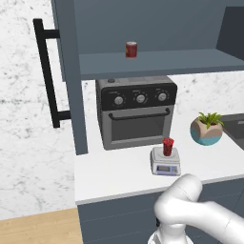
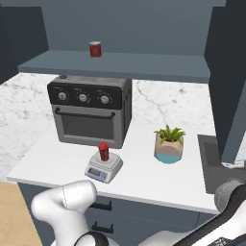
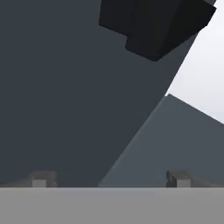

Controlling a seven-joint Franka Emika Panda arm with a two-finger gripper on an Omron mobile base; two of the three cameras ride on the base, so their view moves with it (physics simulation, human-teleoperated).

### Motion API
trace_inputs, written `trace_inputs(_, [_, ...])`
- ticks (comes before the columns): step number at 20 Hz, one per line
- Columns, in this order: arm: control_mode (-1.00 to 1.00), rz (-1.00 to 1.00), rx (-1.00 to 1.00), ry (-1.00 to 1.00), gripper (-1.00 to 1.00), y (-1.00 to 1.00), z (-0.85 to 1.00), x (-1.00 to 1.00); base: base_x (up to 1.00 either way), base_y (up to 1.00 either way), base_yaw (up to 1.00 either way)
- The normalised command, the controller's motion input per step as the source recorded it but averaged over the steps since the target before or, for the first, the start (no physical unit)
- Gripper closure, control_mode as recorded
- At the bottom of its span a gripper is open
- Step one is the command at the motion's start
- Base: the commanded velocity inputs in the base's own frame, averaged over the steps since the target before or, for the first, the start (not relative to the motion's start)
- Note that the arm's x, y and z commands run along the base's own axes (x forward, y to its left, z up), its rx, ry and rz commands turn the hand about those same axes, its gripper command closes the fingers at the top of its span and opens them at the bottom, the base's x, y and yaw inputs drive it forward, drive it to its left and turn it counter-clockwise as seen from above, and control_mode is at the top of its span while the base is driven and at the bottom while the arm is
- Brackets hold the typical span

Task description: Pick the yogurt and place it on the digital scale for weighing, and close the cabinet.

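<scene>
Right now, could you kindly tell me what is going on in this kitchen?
The yogurt already stands on the digital scale, on the counter in front of the toaster oven. The cabinet is open, both doors swung out, with a red can on its shelf. In the hand view the open pincer, holding nothing, faces a dark cabinet panel with a black handle close by, so closing the cabinet is what remains.

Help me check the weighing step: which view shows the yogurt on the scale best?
The left base view: the yogurt stands upright on the digital scale, display facing the camera. The right base view shows the same pair at an angle. The hand view faces dark cabinet panels.
</scene>
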Motion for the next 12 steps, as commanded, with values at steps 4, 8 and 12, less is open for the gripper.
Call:
trace_inputs(4, [-1.0, 0.06, -0.17, -0.28, -1.0, 0.72, 0.95, -0.36, 0.0, 0.0, 0.0])
trace_inputs(8, [-1.0, 0.03, -0.23, -0.32, -1.0, 0.79, 1.0, -0.35, 0.0, 0.0, 0.0])
trace_inputs(12, [-1.0, 0.0, -0.25, -0.22, -1.0, 0.79, 1.0, -0.3, 0.0, 0.0, 0.0])
